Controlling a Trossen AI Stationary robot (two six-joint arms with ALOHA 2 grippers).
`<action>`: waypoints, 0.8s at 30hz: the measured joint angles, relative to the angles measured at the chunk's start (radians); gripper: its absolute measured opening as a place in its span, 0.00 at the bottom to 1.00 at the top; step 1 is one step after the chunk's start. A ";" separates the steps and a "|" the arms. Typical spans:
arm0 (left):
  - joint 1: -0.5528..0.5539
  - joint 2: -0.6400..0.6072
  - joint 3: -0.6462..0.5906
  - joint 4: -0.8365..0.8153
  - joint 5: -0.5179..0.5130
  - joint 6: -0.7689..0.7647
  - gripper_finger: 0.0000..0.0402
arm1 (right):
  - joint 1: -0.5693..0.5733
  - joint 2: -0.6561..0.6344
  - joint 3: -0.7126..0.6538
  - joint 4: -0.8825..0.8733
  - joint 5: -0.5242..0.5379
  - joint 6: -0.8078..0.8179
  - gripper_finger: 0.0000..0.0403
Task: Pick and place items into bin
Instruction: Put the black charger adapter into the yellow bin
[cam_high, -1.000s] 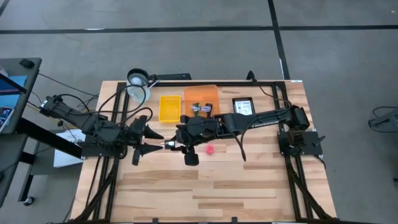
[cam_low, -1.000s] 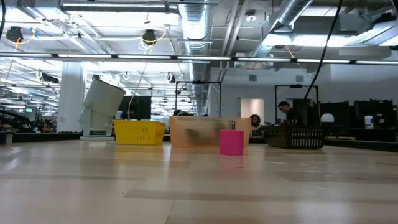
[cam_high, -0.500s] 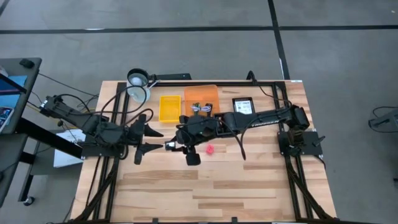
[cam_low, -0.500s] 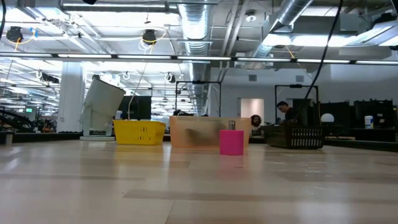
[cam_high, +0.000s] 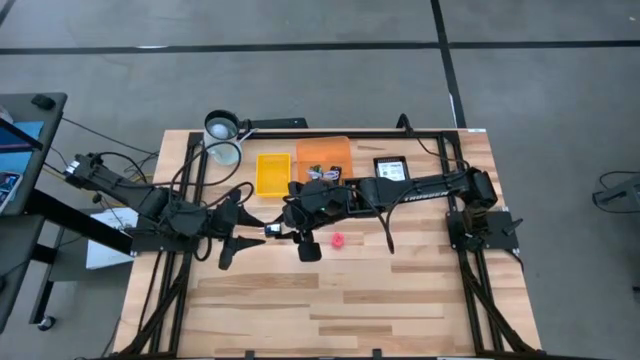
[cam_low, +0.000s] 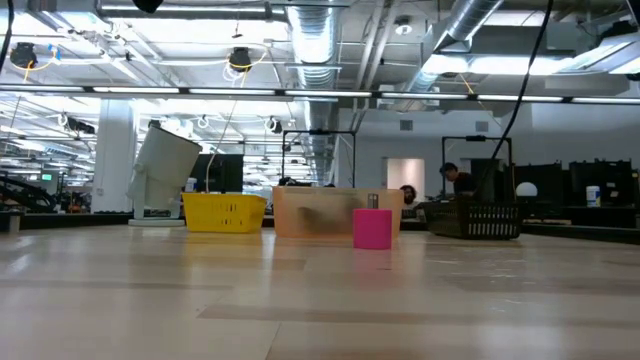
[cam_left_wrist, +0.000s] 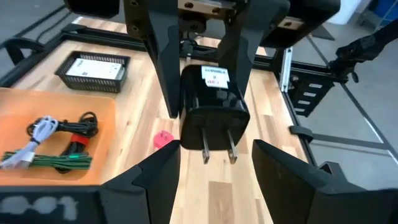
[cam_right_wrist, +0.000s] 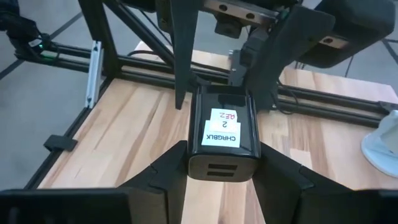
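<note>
Black plastic, the charger (cam_right_wrist: 221, 140) sat clamped between my right end effector's (cam_high: 272, 231) fingers above the counter (cam_high: 400, 300), prongs toward my gaping, empty left end effector (cam_high: 236, 221). I judged a level carry to the orange bin (cam_high: 325, 152) behind safest.

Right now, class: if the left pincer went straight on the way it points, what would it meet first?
Probably the black charger plug, held by the right pincer. The left pincer stands open, facing the plug's prongs; the gap between them is unclear.
</note>
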 joint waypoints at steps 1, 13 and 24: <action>0.000 0.000 0.000 0.000 0.001 -0.002 0.47 | 0.000 0.000 0.000 0.001 0.000 0.000 0.35; 0.000 0.000 0.000 0.003 -0.012 0.008 0.47 | 0.000 0.000 0.000 0.019 0.000 -0.010 0.35; 0.000 0.000 0.000 0.007 -0.027 0.015 0.47 | 0.000 0.001 0.000 0.017 -0.001 -0.010 0.35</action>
